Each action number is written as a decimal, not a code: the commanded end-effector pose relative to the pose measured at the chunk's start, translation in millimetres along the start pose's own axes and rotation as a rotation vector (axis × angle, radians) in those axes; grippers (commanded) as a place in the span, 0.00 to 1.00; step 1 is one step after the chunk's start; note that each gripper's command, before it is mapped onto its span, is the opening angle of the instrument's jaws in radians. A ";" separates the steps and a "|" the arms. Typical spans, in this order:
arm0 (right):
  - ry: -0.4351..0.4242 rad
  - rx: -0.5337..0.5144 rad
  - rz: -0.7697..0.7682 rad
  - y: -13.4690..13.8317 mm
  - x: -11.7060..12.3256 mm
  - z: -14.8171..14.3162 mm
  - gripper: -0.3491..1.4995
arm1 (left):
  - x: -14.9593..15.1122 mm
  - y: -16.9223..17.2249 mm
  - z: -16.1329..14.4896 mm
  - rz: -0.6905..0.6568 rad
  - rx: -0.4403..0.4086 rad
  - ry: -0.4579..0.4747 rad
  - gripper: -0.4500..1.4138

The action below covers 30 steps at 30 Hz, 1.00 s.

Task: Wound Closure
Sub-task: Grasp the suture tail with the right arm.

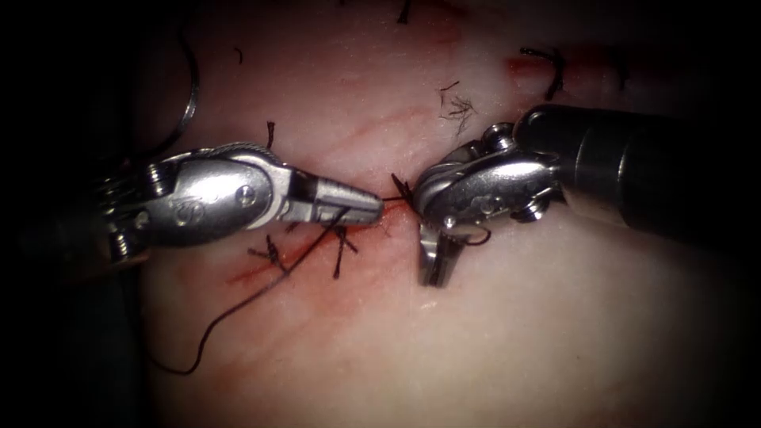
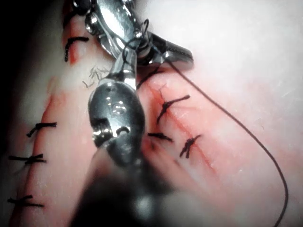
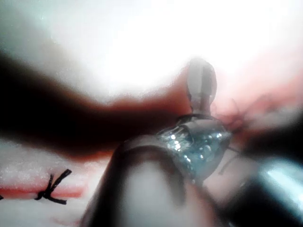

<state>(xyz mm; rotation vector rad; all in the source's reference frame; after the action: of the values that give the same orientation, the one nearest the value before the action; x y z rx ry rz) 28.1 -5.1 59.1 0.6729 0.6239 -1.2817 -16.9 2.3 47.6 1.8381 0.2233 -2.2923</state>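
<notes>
L pincer (image 1: 372, 206), mid-frame, closed on thread (image 1: 238, 305) that trails to lower left; R pincer (image 1: 434, 265) points down just right of cut (image 1: 317, 246), thread looped round it, grip unclear; needle at upper left.

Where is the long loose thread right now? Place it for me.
In the endoscope view the thread runs from the left pincer down-left across the cut, past the knotted stitches, trailing over the tissue.

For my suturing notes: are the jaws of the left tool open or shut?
Shut: the left tool has its jaws pressed together on the thread, at the cut.
</notes>
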 end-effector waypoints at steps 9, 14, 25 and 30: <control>0.127 -0.115 0.090 -0.4 -0.4 -2.5 0.00 | 0.6 0.5 0.8 0.001 -0.004 0.000 0.05; 0.084 -0.086 0.098 -0.3 -0.5 -1.9 0.00 | 0.5 0.4 0.8 0.002 -0.005 0.001 0.05; 0.000 -0.104 0.068 -0.4 0.6 -1.8 0.94 | 0.2 0.5 0.9 0.005 -0.004 -0.001 0.05; -0.031 -0.082 0.038 -0.7 0.7 -1.7 0.94 | 0.1 0.4 0.8 0.011 -0.005 0.000 0.05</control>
<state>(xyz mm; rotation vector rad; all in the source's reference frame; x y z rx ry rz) 26.7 -5.0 57.2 0.5951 0.6243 -1.2268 -17.1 1.2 47.4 1.8317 0.2224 -2.2852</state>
